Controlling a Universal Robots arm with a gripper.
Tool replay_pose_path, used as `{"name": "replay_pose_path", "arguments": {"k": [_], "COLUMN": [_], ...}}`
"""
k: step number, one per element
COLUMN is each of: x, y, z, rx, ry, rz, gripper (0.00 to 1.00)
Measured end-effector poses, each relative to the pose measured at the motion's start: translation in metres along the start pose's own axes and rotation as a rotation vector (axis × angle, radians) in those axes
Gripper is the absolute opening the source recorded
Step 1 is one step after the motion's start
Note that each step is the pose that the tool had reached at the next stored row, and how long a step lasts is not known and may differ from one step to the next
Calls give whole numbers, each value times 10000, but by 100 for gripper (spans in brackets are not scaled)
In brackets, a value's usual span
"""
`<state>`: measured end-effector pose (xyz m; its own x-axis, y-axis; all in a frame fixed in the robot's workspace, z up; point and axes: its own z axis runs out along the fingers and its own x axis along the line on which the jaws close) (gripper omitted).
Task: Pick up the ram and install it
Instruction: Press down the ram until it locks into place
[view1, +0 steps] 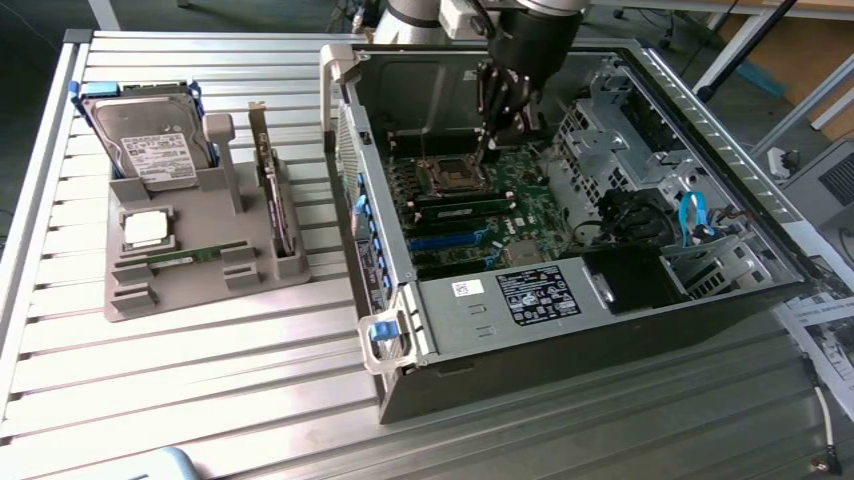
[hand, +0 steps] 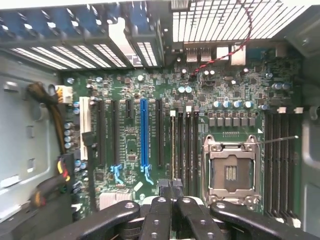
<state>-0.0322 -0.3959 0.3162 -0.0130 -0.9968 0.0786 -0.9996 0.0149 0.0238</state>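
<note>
The slatted metal table (view1: 200, 340) is cut off at the edges of the exterior view. On its right side lies the open computer case (view1: 534, 340), a grey steel box. Its far edge is partly hidden behind the arm. Inside it, the green motherboard (hand: 130, 90) is crowded with small parts too fine to make out. It carries long dark slots (hand: 186, 145), one blue slot (hand: 144, 135) and a square silver processor socket (hand: 230, 170).

Left of the case sits a grey moulded holder (view1: 200, 275). At its far end a hard drive (view1: 154, 145) stands tilted in a blue frame. An expansion card (view1: 274, 200) stands on edge, its face turned away and hard to read.

The gripper (view1: 491, 140) hangs inside the case, above the board to the right of the socket. Its black jointed fingers (hand: 160, 220) are clenched together at the tips, and nothing can be made out between them.

A square silver processor chip (view1: 144, 228) rests in the holder. Just near of it is the ram (view1: 180, 258), a thin green strip in a holder groove. Its long axis runs left to right, and its chips are too small to see. It is well apart from the gripper.
</note>
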Motion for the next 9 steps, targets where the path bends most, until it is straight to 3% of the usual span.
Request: {"name": "replay_pose_path", "arguments": {"k": [6,9], "x": [24,31], "y": [-5,-4], "z": [-306,-396], "rx": [-25,-31], "ry": [79,91], "rz": [0,1], "gripper": [11,11]}}
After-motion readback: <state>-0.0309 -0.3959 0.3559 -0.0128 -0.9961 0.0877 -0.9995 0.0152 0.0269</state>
